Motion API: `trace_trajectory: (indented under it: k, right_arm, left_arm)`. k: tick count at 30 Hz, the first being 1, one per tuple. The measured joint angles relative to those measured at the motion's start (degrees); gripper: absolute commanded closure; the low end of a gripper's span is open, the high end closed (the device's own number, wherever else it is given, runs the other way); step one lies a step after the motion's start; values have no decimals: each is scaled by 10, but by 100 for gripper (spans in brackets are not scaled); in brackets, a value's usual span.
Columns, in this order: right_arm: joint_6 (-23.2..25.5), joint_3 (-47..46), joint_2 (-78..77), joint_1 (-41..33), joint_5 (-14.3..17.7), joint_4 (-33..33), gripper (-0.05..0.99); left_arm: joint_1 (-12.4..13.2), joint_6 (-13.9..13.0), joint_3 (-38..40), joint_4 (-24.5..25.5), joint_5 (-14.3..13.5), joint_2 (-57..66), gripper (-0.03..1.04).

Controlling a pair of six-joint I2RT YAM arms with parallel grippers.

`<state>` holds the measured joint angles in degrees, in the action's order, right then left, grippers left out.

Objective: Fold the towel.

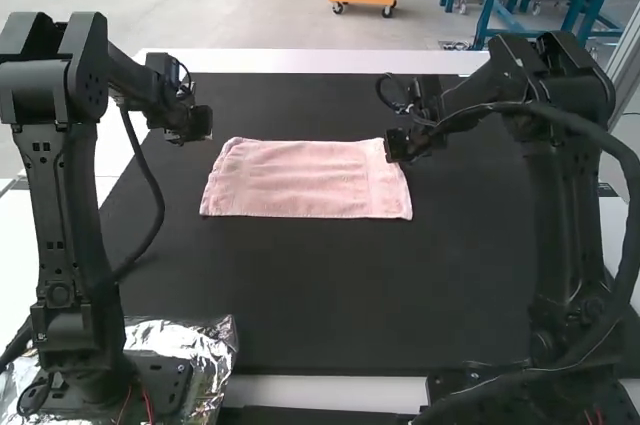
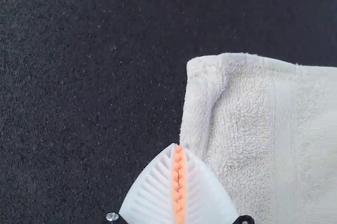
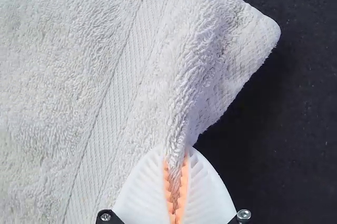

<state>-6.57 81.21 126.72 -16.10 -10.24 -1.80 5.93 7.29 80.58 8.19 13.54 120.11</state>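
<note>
The pink towel (image 1: 305, 180) lies as a wide rectangle on the dark mat, apparently folded. Its far right part meets the right gripper (image 1: 398, 147) in the high view. In the right wrist view the right gripper (image 3: 176, 182) is shut on a pinched ridge of the towel (image 3: 105, 76) along its edge, with a corner flap beyond. The left gripper (image 1: 190, 135) hangs up and to the left of the towel. In the left wrist view the left gripper (image 2: 179, 182) is shut with its pads together, over the edge of the towel (image 2: 310, 129) near a corner, holding nothing visible.
The black mat (image 1: 330, 295) surrounds the towel, with a white table border (image 1: 320, 62) at its far edge. Crumpled foil (image 1: 215, 345) lies around the left arm's base. Cables loop along both arms.
</note>
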Motion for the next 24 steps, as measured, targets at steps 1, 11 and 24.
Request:
trace_trajectory:
  k: [1,11,24]
  right_arm:
    - [1,0,-5,0,-1,0,96]
    - [2,-7,-16,0,-4,0,95]
    - [6,-8,-16,0,-3,0,95]
  left_arm:
    - [0,-2,0,1,1,-4,99]
    - [0,-10,0,-3,9,-8,98]
    - [-3,-13,0,-16,11,-8,19]
